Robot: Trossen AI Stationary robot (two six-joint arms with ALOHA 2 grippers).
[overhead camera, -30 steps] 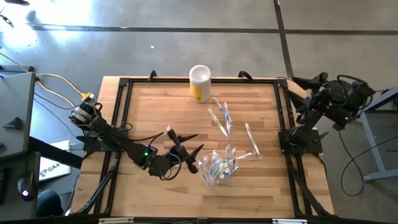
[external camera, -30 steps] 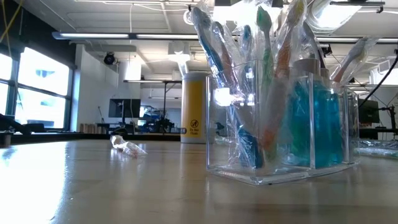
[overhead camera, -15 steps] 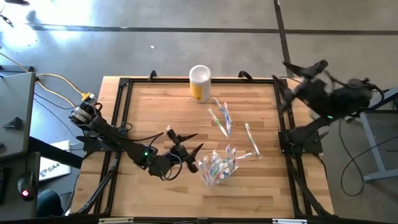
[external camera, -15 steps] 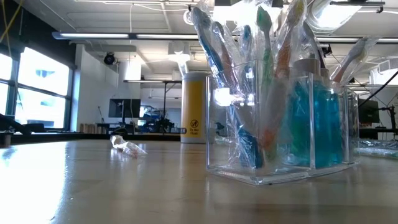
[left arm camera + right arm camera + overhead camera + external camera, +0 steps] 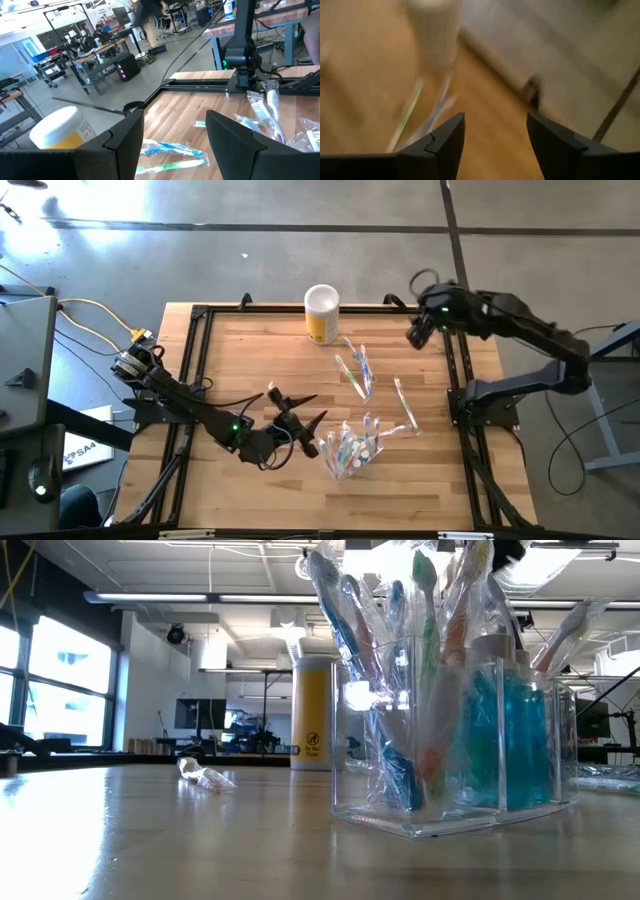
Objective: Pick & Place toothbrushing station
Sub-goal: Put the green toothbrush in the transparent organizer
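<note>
Presently: clear square acrylic organiser [image 5: 348,452] near counter [image 5: 250,355] front edge, packed with wrapped pastel toothbrushes [image 5: 425,670] — upright for storage. Loose wrapped brushes [image 5: 357,370] mid-counter, awaiting pickup. Left gripper [image 5: 298,420] just beside organiser, fingers apart, empty. Right gripper [image 5: 418,332] over far right corner — fingers parted, empty.

A wooden butcher-block table [image 5: 250,360] with a black frame along its edges carries everything. At its far edge, near the middle, stands a yellow canister with a white lid [image 5: 322,313]. Just near of it and slightly right, two wrapped toothbrushes [image 5: 357,372] lie side by side on the wood. Further right, another wrapped toothbrush [image 5: 404,404] lies alone. Near the front edge sits a clear organizer [image 5: 348,450] holding upright wrapped toothbrushes and teal tubes. In the low view, a crumpled clear wrapper [image 5: 205,775] rests on the tabletop, left of the organizer.
</note>
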